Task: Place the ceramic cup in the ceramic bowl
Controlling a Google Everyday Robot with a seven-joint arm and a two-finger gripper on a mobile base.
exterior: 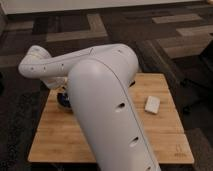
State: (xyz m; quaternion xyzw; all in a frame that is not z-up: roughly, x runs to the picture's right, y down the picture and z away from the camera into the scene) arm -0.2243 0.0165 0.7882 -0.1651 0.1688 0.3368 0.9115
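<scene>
The robot arm [107, 110] fills the centre of the camera view. Its large white upper link runs from the bottom edge up to an elbow, and a slimmer link reaches left and bends down toward the left end of the table [165, 135].

The table is a pale wooden slab standing on dark patterned carpet [150, 30]. Its right half carries one flat white rectangular block [152, 104], well apart from the arm.

The ceramic bowl [63, 100] shows only as a dark blue sliver at the left end of the table, just under the wrist; the arm covers most of it.

The gripper sits behind the wrist link, above or beside the bowl, and is out of sight. Its jaws are closed as far as they go. What they hold, if anything, cannot be seen.

The ceramic cup is not visible. It may be hidden behind the arm near the bowl, or held in the jaws; the view does not settle which.

Handling notes, as judgement:
- Ceramic is rigid and does not deform under the jaws.
- A glaze makes the surface slippery; grip firmly.
- The tapered wall tends to slide; take hold across the rim, one jaw inside and one outside.
- Cup and bowl both chip on impact; lower slowly, release only near the bowl floor.
</scene>
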